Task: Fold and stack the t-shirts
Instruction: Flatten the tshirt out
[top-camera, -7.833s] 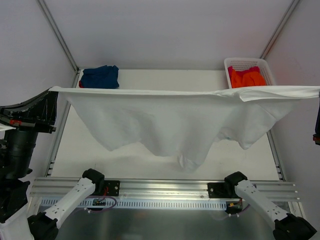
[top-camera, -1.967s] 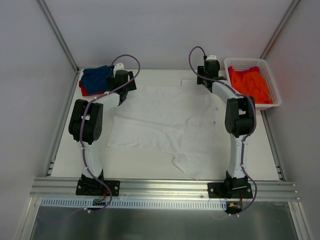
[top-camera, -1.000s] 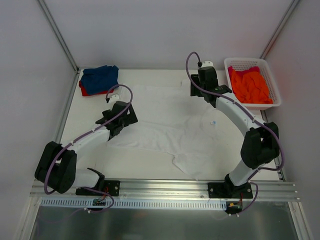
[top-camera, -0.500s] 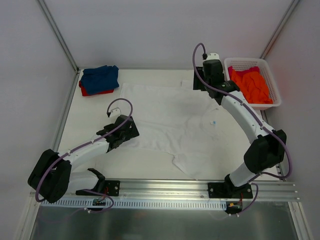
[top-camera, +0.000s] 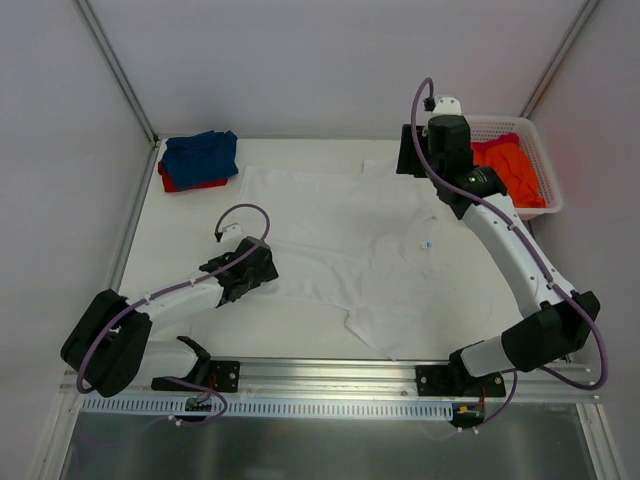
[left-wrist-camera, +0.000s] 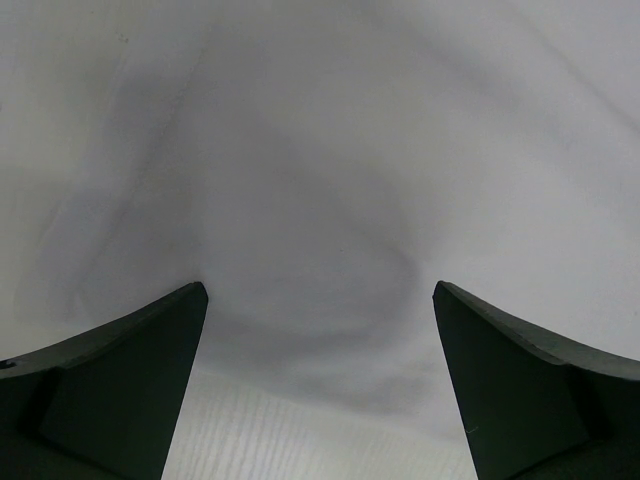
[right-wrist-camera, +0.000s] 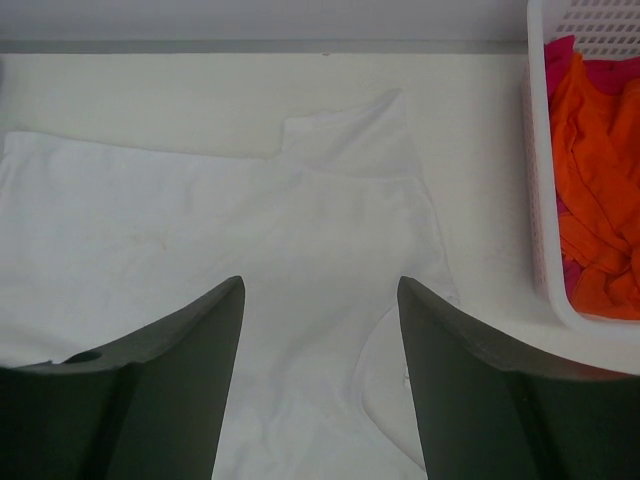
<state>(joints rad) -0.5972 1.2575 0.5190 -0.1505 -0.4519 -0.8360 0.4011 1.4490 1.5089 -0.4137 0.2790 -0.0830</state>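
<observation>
Lying spread flat mid-counter (top-camera: 190, 230), the white t-shirt (top-camera: 340, 240) runs its long axis roughly 9-to-3, hem apparently at 9. Over the hem's near corner, about 8 o'clock, hovers the left gripper (left-wrist-camera: 318, 290), wide open and empty, the nearer to cloth. At 1 o'clock the right gripper (right-wrist-camera: 320, 282), open and empty, hangs above the far sleeve. The blue t-shirt (top-camera: 200, 152) sits folded at 11.

White tee (top-camera: 340, 235), orange tee (top-camera: 520, 175)
</observation>
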